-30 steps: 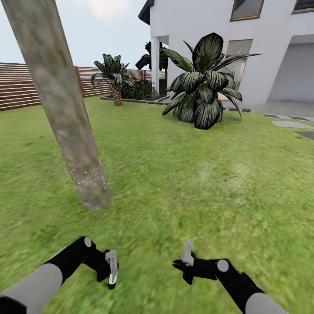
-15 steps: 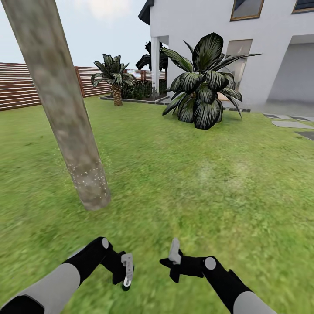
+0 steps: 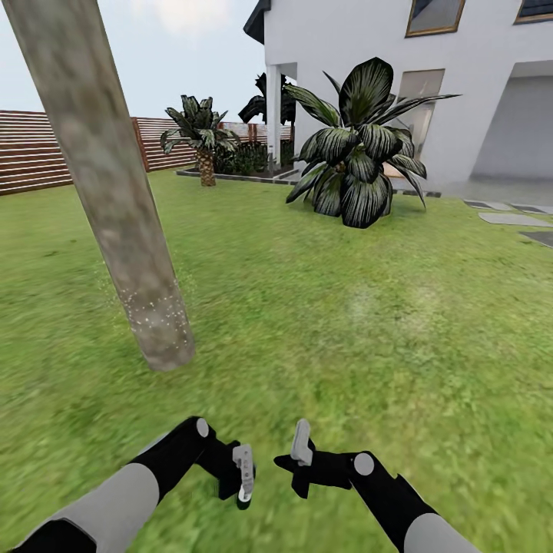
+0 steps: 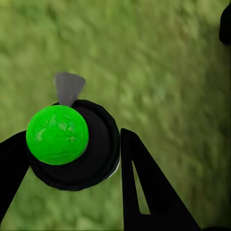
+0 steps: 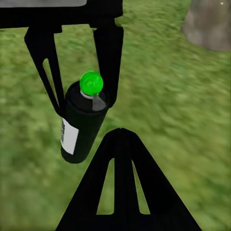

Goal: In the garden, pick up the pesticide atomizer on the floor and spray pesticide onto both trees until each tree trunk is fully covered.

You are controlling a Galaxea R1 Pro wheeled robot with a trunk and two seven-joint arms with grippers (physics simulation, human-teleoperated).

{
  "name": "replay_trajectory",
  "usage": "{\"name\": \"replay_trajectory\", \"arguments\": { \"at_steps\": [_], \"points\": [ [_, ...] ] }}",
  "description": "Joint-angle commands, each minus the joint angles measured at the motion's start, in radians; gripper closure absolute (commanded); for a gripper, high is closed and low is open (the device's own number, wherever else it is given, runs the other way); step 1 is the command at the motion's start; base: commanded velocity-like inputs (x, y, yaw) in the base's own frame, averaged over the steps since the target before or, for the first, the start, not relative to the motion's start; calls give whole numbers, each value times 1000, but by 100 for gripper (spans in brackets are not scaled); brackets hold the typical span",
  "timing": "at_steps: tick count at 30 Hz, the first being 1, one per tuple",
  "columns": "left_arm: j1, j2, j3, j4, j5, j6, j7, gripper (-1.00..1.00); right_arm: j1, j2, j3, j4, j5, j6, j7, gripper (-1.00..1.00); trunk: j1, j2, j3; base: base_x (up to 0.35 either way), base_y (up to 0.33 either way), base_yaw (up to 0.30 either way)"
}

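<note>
The left gripper [image 3: 244, 485] holds the pesticide atomizer [image 5: 81, 122] low over the grass [image 3: 369, 322].

In the right wrist view the left gripper's two black fingers [image 5: 109, 57] are clamped on the dark bottle just under its green round top [image 5: 91, 83]. The bottle's long axis runs from the green top up at the fingers to its base down toward the lawn, and a white label [image 5: 70, 135] sits on its side. In the left wrist view a small grey nozzle [image 4: 68, 87] pokes out sideways from the black cap. The right gripper [image 3: 301, 445] is just beside the left one, at 3 o'clock from it; I cannot tell how its jaws stand. The tree trunk [image 3: 115, 200], dotted with pale specks low down, stands at 11 o'clock from the grippers.
</note>
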Motion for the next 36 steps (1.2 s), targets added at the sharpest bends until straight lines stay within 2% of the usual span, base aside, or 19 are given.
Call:
{"name": "replay_trajectory", "arguments": {
  "at_steps": [1, 8, 12, 18, 30, 36],
  "points": [
    [0, -4, -1, -2, -3, 5, -3, 100, 0, 0, -1, -1, 9, -5, 0, 100, 0, 0, -1, 0, 0, 0],
    [0, -45, 1, -2, 0, 4, 8, 100, 0, 0, -1, -1, 9, -5, 0, 100, 0, 0, -1, 0, 0, 0],
    [0, -51, 1, -8, 6, 4, 23, 100, 0, 0, -1, -1, 9, -5, 0, 100, 0, 0, -1, 0, 0, 0],
    [2, -55, 6, -32, 10, 3, 23, 100, 0, 0, -1, -1, 9, -5, 0, 100, 0, 0, -1, 0, 0, 0],
    [8, -56, 7, -32, 11, -3, 15, 100, 0, 0, -1, 1, 9, -5, 0, 100, 0, 0, -1, 0, 0, 0],
    [9, -65, 7, -32, 11, -3, 15, 100, 0, 0, -1, 1, 9, -5, 0, 100, 0, 0, -1, 0, 0, 0]
  ]
}}
